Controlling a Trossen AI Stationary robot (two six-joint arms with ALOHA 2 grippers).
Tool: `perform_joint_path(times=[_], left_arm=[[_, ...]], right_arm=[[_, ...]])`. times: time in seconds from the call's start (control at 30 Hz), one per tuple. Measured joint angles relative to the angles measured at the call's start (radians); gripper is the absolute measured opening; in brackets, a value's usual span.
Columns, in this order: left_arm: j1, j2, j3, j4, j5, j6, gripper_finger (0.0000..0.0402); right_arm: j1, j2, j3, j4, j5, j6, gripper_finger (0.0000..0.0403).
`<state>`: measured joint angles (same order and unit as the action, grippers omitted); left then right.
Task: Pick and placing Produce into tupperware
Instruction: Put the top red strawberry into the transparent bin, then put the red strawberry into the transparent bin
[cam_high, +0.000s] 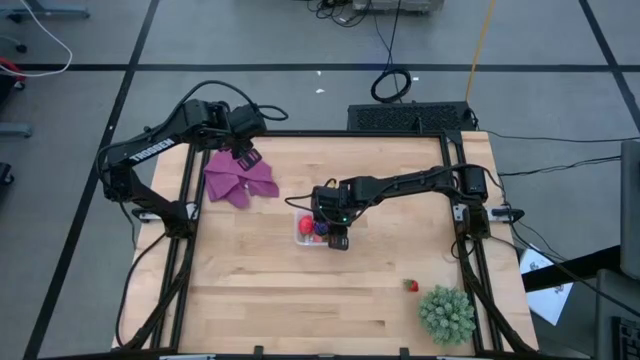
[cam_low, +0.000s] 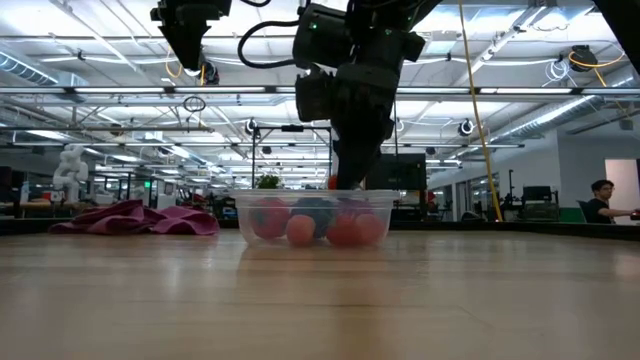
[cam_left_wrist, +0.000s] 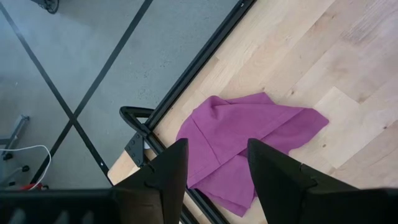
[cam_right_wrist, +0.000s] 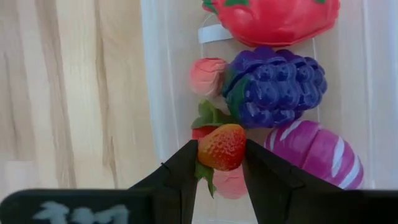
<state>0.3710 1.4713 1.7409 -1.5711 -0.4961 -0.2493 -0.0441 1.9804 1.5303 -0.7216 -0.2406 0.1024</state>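
Materials and finishes seen on the table

The table (cam_high: 300, 290) was seen as pale, matt wood with visible grain; the tupperware (cam_low: 313, 217) as clear, smooth plastic; the strawberry (cam_right_wrist: 222, 147) as glossy and dimpled, the grapes (cam_right_wrist: 280, 87) as shiny moulded plastic. The purple cloth (cam_left_wrist: 249, 140) was shown soft, matt and creased; the right gripper (cam_right_wrist: 221, 171) was rendered in dull black plastic.

Bright even overhead light; soft shadows; low view foreground blurred.

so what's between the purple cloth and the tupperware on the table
Nothing: in the high view the stretch of table between the purple cloth and the tupperware is bare wood. The right gripper hangs over the tub, not in that gap.
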Motion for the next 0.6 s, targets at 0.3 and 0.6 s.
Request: perform_joint_path(times=[0.3,0.6], left_arm=[[0.000,0.000,0.000,0.000,0.000,-0.003,0.0172],[0.000,0.000,0.000,0.000,0.000,-0.003,0.0172]], right_arm=[[0.000,0.000,0.000,0.019,-0.026,-0.007,0.0141],[0.000,0.000,0.000,0.032,-0.024,-0.034,0.0178]])
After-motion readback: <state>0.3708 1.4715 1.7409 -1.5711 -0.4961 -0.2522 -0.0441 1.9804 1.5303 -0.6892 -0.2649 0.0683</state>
